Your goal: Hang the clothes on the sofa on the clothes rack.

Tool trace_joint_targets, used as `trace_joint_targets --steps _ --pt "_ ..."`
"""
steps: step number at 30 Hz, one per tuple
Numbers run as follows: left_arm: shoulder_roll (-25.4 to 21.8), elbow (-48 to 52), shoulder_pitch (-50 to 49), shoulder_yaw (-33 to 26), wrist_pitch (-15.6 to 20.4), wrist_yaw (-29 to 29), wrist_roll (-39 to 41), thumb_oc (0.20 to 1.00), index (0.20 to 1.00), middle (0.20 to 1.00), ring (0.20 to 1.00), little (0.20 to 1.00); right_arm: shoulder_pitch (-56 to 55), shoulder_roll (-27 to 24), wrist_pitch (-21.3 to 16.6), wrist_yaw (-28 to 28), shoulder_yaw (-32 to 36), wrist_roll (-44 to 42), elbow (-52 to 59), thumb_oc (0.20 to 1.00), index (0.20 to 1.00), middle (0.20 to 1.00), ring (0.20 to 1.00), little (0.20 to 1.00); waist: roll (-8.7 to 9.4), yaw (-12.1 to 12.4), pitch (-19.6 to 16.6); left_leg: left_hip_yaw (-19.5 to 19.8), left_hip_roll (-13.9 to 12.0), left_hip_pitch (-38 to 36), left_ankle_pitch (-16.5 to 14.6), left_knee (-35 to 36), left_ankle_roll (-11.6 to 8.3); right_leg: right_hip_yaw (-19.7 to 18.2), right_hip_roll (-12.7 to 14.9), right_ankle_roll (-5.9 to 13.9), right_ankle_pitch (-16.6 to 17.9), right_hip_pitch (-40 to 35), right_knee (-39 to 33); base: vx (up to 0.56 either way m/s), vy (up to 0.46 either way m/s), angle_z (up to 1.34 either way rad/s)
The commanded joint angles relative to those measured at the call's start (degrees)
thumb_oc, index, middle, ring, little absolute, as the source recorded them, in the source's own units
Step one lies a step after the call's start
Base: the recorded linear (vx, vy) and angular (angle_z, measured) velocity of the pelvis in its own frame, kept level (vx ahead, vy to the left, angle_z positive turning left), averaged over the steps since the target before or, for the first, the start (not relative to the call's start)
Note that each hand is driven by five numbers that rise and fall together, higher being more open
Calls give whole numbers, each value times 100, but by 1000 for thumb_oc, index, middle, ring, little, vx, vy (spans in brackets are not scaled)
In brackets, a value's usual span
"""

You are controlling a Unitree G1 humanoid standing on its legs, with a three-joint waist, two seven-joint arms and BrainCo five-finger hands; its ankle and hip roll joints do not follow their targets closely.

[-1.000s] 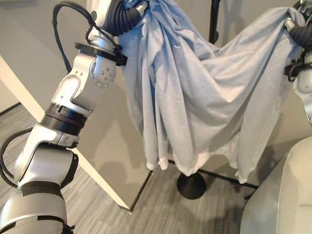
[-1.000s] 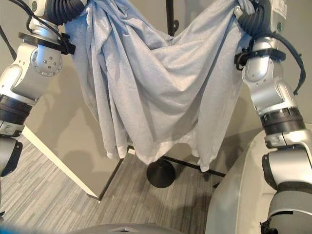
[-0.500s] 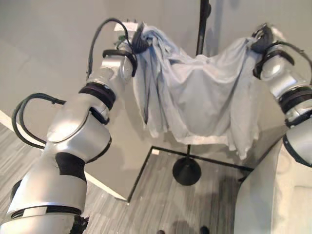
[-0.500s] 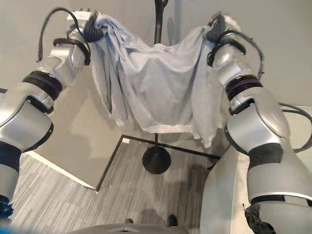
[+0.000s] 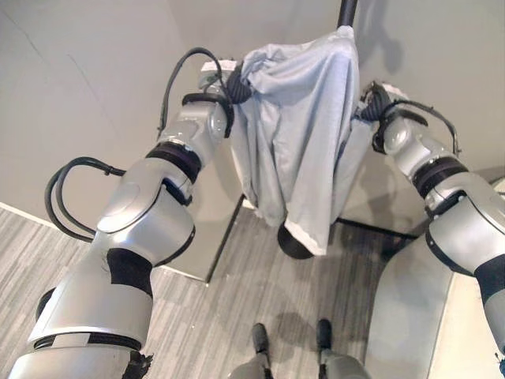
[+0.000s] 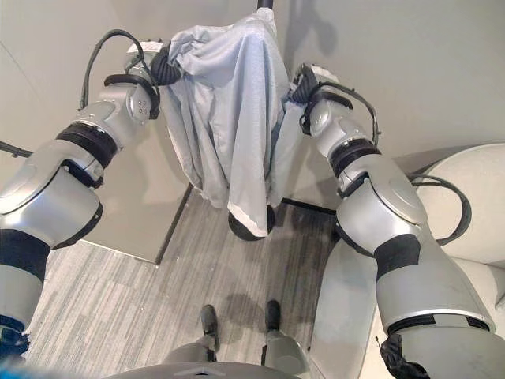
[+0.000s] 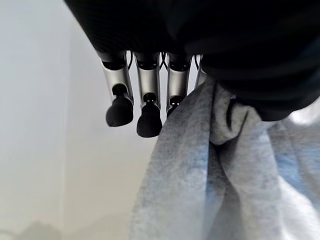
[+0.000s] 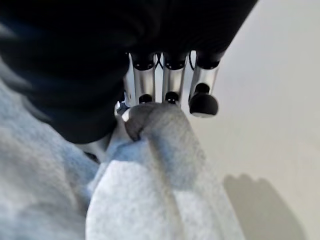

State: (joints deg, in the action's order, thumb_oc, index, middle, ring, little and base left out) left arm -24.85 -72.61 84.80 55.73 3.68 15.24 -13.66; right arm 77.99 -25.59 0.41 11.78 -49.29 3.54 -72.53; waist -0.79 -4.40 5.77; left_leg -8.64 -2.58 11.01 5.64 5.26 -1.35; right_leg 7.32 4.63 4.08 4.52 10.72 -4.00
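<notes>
Light blue-grey garment [image 5: 304,134] hangs bunched, draped against the rack pole [image 5: 347,11].

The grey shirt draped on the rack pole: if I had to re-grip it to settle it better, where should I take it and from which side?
Probably at the bunched upper edge of the shirt, near where the left hand and right hand pinch it now, coming in from each side. The cloth peaks against the pole there, while the lower part hangs loose.

Both robot hands [image 5: 237,83] [image 6: 304,83] lowered (clenched)
</notes>
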Motion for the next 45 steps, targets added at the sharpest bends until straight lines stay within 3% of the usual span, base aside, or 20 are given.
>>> trace_joint_targets --steps 1,2,3,4,27,35,37,41,42,45 --pt "-168 -504 700 -104 49 68 102 200 200 200 200 200 751 -145 -146 155 -39 -58 -508 200 200 200 200 200 56 117 123 227 -176 -311 -279 -26 -426 -71 501 728 232 23 -72 -12 16 -3" --pt "-168 -504 699 -104 49 68 102 200 200 200 200 200 750 -145 -146 155 -38 -58 -507 200 200 200 200 200 57 117 123 227 -176 -312 -280 -26 -426 -72 501 728 232 22 -72 -17 24 -5" --pt "-141 -508 668 -132 53 58 129 200 200 200 200 200 768 -115 -181 204 59 -224 -432 523 523 523 523 523 49 103 134 214 -173 -327 -291 -26 -425 -90 501 726 235 17 -79 -16 15 -5" --pt "-137 -446 658 -190 55 94 191 1000 1000 1000 1000 1000 727 -107 -198 232 112 -327 -354 1000 1000 1000 1000 1000 49 97 135 203 -178 -337 -295 -26 -422 -92 499 723 235 16 -76 0 0 0" --pt "-345 -301 203 -372 86 53 224 1000 1000 1000 1000 1000 211 -301 -355 296 538 -880 249 1000 1000 1000 1000 1000 77 48 -41 115 -218 -617 -432 -26 -427 -92 460 726 154 -215 -100 0 0 0" --pt "-692 -16 -70 -515 116 112 248 1000 1000 1000 1000 1000 -162 -737 -421 348 747 -985 815 1000 1000 1000 1000 1000 90 37 -146 78 -232 -740 -489 -26 -426 -82 460 729 105 -348 -100 6 0 0" --pt "-921 320 -267 -682 146 171 344 1000 1000 1000 1000 1000 -448 -960 -457 391 924 -1066 1210 1000 1000 1000 1000 1000 94 40 -186 65 -233 -796 -519 -26 -423 -80 452 724 85 -394 -100 46 0 -1" --pt "-1987 2848 -1805 -1970 524 326 1277 1000 1000 1000 1000 1000 -2115 -1901 -640 438 1876 -969 3331 1000 1000 1000 1000 1000 128 78 -305 37 -252 -981 -613 -26 -400 -34 461 711 -3 -596 -100 64 -3 -1" --pt "-1996 2919 -1885 -2006 495 320 1266 1000 1000 1000 1000 1000 -2187 -1912 -615 436 1896 -952 3394 1000 1000 1000 1000 1000 121 79 -330 36 -253 -992 -618 -26 -400 -34 460 711 -7 -607 -100 59 2 -2" --pt "-2327 4472 -3493 -3120 831 201 1737 1000 1000 1000 1000 1000 -3767 -2281 -801 324 2972 -836 4597 1000 1000 1000 1000 1000 174 131 -426 23 -270 -1150 -702 -26 -388 22 480 704 -70 -768 -100 88 7 0"
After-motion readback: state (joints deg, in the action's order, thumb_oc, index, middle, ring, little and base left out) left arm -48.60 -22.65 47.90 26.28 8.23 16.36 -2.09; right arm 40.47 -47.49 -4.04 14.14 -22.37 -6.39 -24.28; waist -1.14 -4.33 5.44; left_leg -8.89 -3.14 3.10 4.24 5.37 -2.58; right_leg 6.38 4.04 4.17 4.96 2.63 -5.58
